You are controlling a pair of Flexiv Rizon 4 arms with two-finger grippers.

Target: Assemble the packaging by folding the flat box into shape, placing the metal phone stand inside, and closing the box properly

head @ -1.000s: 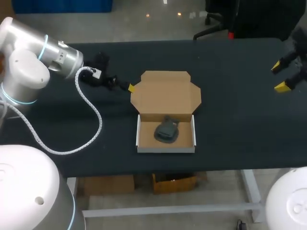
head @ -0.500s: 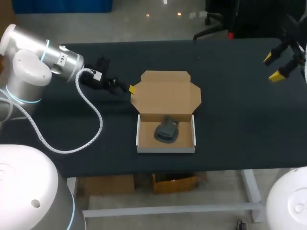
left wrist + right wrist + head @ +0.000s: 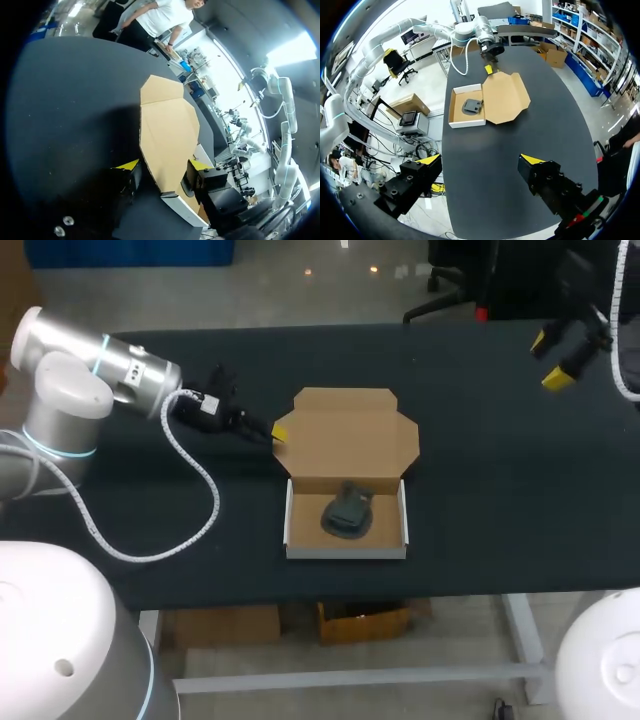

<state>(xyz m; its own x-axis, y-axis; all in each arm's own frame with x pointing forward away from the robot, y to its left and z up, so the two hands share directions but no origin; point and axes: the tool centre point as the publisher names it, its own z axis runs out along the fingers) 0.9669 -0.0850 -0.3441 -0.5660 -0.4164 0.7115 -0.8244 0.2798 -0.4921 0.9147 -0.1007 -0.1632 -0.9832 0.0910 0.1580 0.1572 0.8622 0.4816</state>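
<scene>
Two claws stand open. Left claw [image 3: 278, 430] has edged right, and its fingers now straddle the left edge of the flat lid [image 3: 345, 440], probably to fold it. Right claw [image 3: 556, 358] has moved up and left, still at the upper right. At centre frame the phone stand [image 3: 347, 512] lies in the box tray [image 3: 346, 552] on the desk [image 3: 480, 490]. Whether the left fingers touch the cardboard is unclear.

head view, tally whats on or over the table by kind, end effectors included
cardboard box: 1
metal phone stand: 1
end effectors: 2 (left end effector, right end effector)
total: 4
</scene>
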